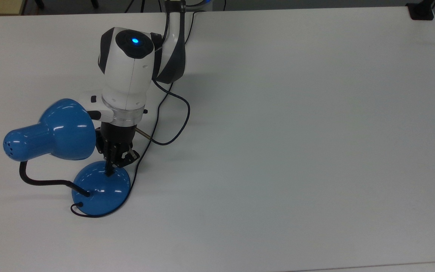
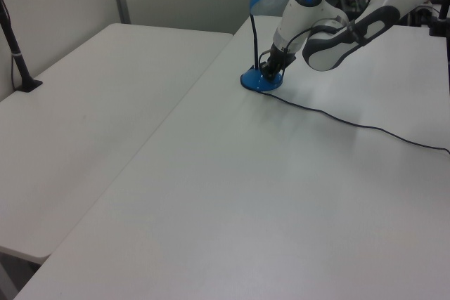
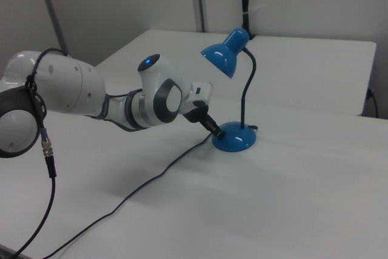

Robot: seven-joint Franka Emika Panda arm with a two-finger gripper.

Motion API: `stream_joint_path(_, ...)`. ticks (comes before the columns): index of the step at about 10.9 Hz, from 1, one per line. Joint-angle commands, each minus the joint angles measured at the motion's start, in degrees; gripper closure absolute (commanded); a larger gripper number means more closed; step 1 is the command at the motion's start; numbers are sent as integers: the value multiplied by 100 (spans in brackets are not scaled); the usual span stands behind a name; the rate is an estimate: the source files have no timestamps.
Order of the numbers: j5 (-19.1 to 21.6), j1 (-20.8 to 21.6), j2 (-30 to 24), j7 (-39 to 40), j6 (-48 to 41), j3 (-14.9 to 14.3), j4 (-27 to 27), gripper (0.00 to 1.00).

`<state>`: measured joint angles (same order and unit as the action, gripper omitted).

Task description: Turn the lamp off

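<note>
The lamp (image 1: 66, 158) stands near the top view's left edge of the white tabletop (image 1: 296, 132), its round base (image 1: 101, 188) flat on the surface and its shade (image 1: 51, 130) hanging out over the top view's left on the bent black neck (image 1: 40, 182). The end effector (image 1: 109, 172) comes down at a slant onto the upper slope of the base, and its tip seems to touch the dome there. That is most likely where the switch sits, so the pose reads as a press on the switch rather than a grasp. The fingers look drawn together into one narrow point with nothing between them, which suits poking a small button.

In the right view the shade hangs above and just beside the arm's wrist (image 3: 200, 98), so the slanted approach probably serves to slip in under it. The lamp's thin cord (image 1: 79, 212) loops out from the near side of the base. The same cord trails across the tabletop just beside the base on the top view's right, close to the wrist but not under the tip. No glow can be made out under the shade.
</note>
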<state>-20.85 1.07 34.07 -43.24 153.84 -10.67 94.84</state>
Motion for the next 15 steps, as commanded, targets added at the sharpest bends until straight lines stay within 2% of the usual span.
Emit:
stream_joint_path(1, -86, 78, 109, -176, 137, -14, 210, 93)
stream_joint_path(3, -16, 69, -206, -167, 41, 12, 253, 89)
stream_joint_path(6, -7, -27, -970, -150, -1509, 538, 385, 75)
stream_joint_path(7, -7, -36, -1233, -141, -1889, 731, 542, 67)
stream_joint_path(8, -7, -36, -1480, -141, -2137, 864, 727, 56)
stream_joint_path(10, 2, -54, -1797, -89, -2943, 1162, 816, 9)
stream_joint_path(11, 46, -150, -1990, 147, -3391, 1364, 816, 0)
stream_joint_path(12, 359, -255, -2201, 541, -3840, 1540, 782, 0)
stream_joint_path(15, 1615, -588, -2886, 2655, -5140, 1568, 519, 0)
